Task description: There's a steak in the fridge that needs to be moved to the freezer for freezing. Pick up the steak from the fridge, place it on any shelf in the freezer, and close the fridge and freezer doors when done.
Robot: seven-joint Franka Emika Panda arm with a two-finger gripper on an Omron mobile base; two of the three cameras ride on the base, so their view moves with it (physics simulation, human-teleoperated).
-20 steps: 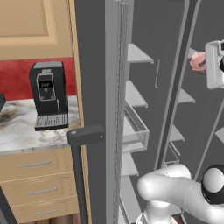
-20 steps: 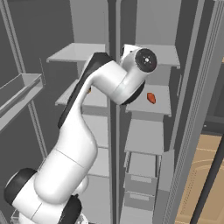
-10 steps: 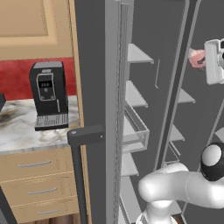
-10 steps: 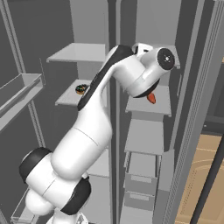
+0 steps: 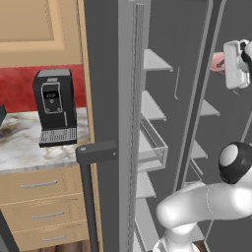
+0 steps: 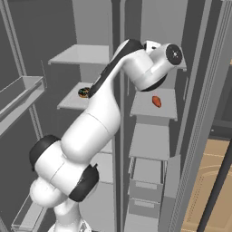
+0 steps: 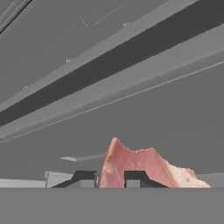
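My gripper [image 5: 224, 63] is shut on the steak [image 5: 217, 61], a pinkish-red slab held high in the narrower right compartment, the freezer [image 5: 209, 108], above its short shelves. In the hand view, the steak [image 7: 144, 166] rises between the two dark fingertips [image 7: 85, 177] of the gripper [image 7: 111, 177]. The fridge [image 5: 152, 61] is the open left compartment with broad shelves and a wire-framed drawer [image 5: 153, 142]. A small reddish piece [image 6: 156, 100] shows under my forearm over a freezer shelf [image 6: 152, 111]. I cannot tell whether that piece is the held steak.
The open fridge door [image 5: 125, 123] stands edge-on in the foreground, its dark handle [image 5: 96, 152] jutting out. The freezer door [image 6: 204, 113] hangs open at the right. A coffee machine [image 5: 53, 108] sits on the marble counter [image 5: 19, 147]. A small dark item [image 6: 83, 93] lies on a fridge shelf.
The wrist and upper arm have swung to the right while the steak stayed at nearly the same spot, a little higher. The gripper has stayed shut on it.
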